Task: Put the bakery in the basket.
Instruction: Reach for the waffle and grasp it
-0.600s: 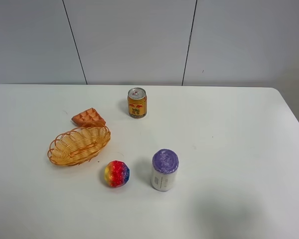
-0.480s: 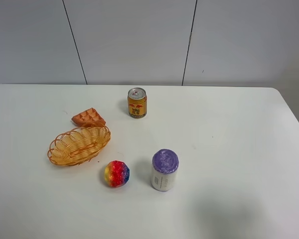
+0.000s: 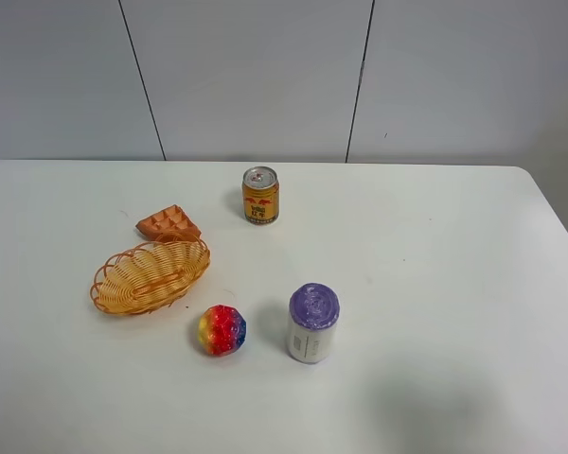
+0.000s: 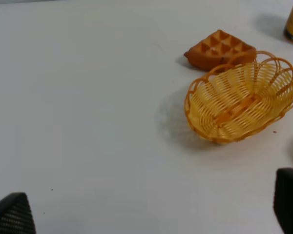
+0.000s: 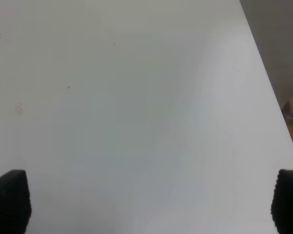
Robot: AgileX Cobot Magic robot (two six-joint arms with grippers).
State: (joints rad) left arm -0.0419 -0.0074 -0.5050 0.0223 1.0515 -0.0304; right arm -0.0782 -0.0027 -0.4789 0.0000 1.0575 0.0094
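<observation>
The bakery, an orange-brown waffle wedge [image 3: 168, 224], lies on the white table just behind the wicker basket [image 3: 150, 274], touching or nearly touching its rim. The basket is empty. In the left wrist view the waffle [image 4: 219, 48] and basket [image 4: 244, 102] lie well ahead of my left gripper [image 4: 151, 209], whose fingertips [image 4: 12, 214] stand wide apart, open and empty. My right gripper [image 5: 151, 204] is open over bare table, far from both. Neither gripper shows in the exterior high view.
A gold drink can [image 3: 260, 195] stands behind and right of the waffle. A rainbow ball [image 3: 221, 329] and a purple-topped white cylinder [image 3: 312, 323] sit in front of the basket. The table's right edge [image 5: 263, 83] shows in the right wrist view.
</observation>
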